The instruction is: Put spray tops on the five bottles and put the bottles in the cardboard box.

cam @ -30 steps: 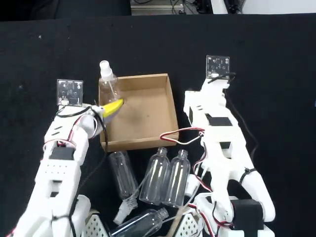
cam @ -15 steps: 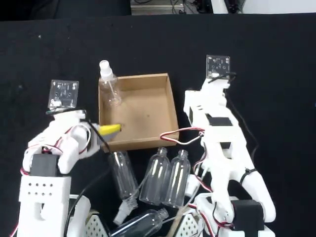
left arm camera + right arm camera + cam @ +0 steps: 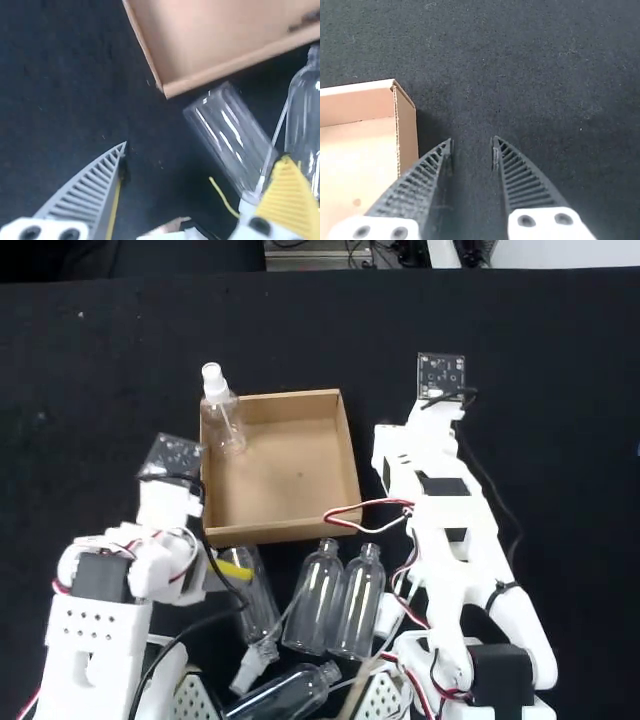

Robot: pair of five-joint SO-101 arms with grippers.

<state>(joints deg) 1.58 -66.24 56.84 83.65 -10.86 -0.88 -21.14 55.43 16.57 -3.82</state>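
Note:
The cardboard box (image 3: 345, 455) lies open at mid-table. A clear bottle with a white spray top (image 3: 221, 416) stands upright in its far left corner. Several clear bottles lie in front of the box: one (image 3: 249, 595) with a spray top at its near end, two side by side (image 3: 340, 598), and one (image 3: 283, 692) at the near edge. My left gripper (image 3: 204, 151) is open wide just in front of the box (image 3: 220, 67), over the lying bottle (image 3: 227, 132), holding nothing; its yellow fingertip (image 3: 238, 568) rests over that bottle. My right gripper (image 3: 472, 141) hovers past the box's far right corner (image 3: 395, 87), slightly open and empty.
The right arm (image 3: 445, 510) stretches along the box's right side, with red and white cables (image 3: 365, 512) looping near the box's front right corner. Black cloth (image 3: 520, 360) covers the table, with free room behind and to both sides of the box.
My left gripper has drawn back from the capped bottle in the box towards the near side and now hangs over the lying bottles. That bottle stays upright. The right arm has not moved.

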